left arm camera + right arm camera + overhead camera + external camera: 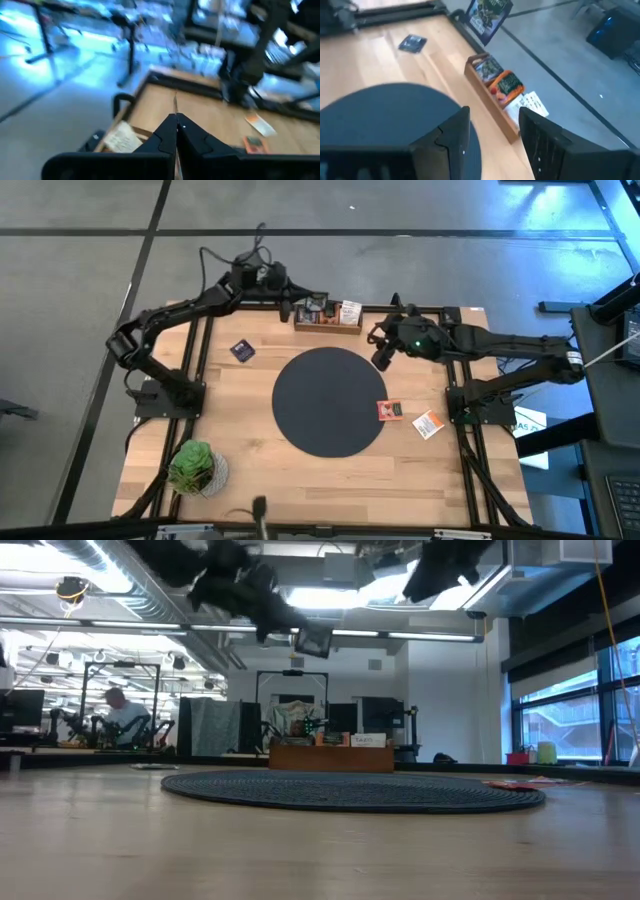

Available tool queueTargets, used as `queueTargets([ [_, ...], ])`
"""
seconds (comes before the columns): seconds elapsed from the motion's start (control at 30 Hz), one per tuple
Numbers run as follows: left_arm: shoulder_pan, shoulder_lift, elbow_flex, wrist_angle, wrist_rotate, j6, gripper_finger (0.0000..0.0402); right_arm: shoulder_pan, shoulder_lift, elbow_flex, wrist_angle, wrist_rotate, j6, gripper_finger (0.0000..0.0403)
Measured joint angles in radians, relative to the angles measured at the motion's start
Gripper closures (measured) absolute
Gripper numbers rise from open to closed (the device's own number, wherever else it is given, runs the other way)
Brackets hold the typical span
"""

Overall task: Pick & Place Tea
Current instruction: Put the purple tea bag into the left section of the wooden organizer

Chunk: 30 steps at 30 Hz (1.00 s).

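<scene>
My left gripper (286,302) is raised over the table's far edge, just left of a wooden box (328,322) holding several tea packets, and is shut on a dark green tea packet (313,641). My right gripper (384,352) hangs open above the far right rim of the black round mat (329,401), touching nothing. A dark packet (242,350) lies flat on the table left of the mat. A red packet (389,410) and an orange-and-white packet (428,424) lie to its right. My left gripper (176,119) pinches the tea packet between its two shut fingers. In the left wrist view the packet shows edge-on as a thin line (175,102) sticking out past the fingertips. The packet (490,14) is lifted clear, high above the box and table.
A green leafy plant (196,467) stands at the near left corner. The wooden box (492,107) sits along the far edge, with a white card (531,103) in its right end. Bare wood lies near the mat's near side. A person sits far off in the room (118,715).
</scene>
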Motion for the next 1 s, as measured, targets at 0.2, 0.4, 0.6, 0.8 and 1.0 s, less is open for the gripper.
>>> queueTargets([
  [0.2, 0.091, 0.058, -0.221, 0.352, -0.005, -0.108, 0.0400, -0.068, 0.005, -0.103, 0.205, 0.000, -0.004, 0.0231],
  [0.4, 0.107, 0.197, -0.269, 0.494, -0.004, -0.097, 0.0400, -0.126, 0.005, -0.117, 0.263, 0.000, -0.003, 0.0231],
  [0.6, 0.141, 0.296, -0.268, 0.530, -0.001, -0.096, 0.0399, -0.138, 0.005, -0.116, 0.283, -0.005, 0.003, 0.0231],
  [0.8, 0.159, 0.350, -0.267, 0.530, 0.001, -0.054, 0.0399, -0.138, 0.005, -0.116, 0.283, -0.011, 0.005, 0.0231],
  [1.0, 0.149, 0.406, -0.267, 0.538, -0.007, 0.010, 0.0399, -0.138, 0.005, -0.116, 0.294, -0.011, 0.005, 0.0231],
])
